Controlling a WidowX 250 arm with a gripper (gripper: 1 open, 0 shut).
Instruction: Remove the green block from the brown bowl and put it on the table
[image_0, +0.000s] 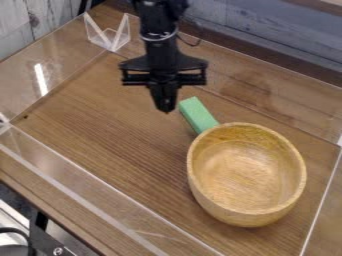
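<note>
The upper part of the robot arm (159, 22) is cut off by the top edge of the view. The gripper (164, 98) is dark and small, so its fingertips cannot be made out separately, and whether they touch the table (94, 140) is too unclear to tell. The arm hides part of the table's far side. The table itself runs past the right and bottom edges. The black object (19, 245) in the lower left corner is cut off by the frame, and its nature cannot be told. The clear piece (107, 36) near the top left has faint, blurred outlines.
</note>
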